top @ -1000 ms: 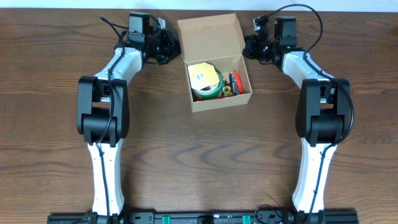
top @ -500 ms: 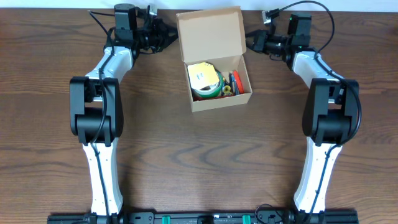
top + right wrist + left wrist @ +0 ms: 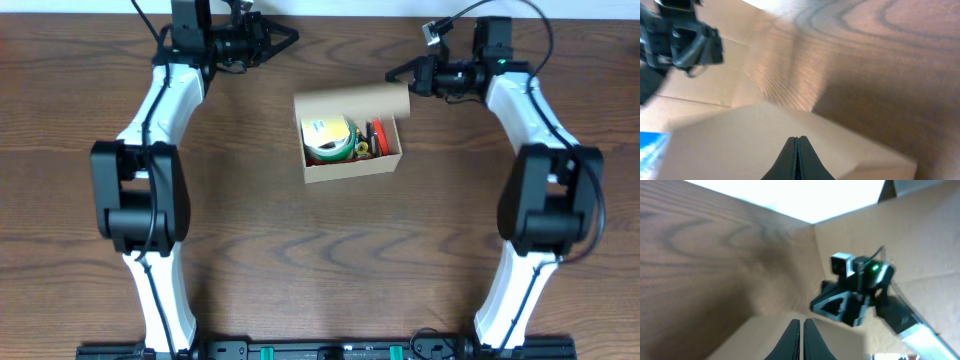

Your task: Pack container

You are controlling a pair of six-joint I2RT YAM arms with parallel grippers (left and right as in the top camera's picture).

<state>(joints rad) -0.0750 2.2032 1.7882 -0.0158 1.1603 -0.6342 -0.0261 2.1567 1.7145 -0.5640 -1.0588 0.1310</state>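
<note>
We find the box on the table between the two arms. Its lid is tilted forward over the opening, leaving the front part uncovered. Inside, at the box's left, a yellow-and-white roll lies over a green roll, and red items stand at its right. The upper roll's face bears dark print too small to read. The box's visible outer faces are plain brown cardboard. The left gripper hangs beyond the box's rear left corner, well apart from it. Its fingers are drawn together with only a hairline between them and hold nothing. The right gripper sits just beside the lid's rear right corner, and we cannot tell whether it touches. Its fingers are likewise pressed together and empty.
</note>
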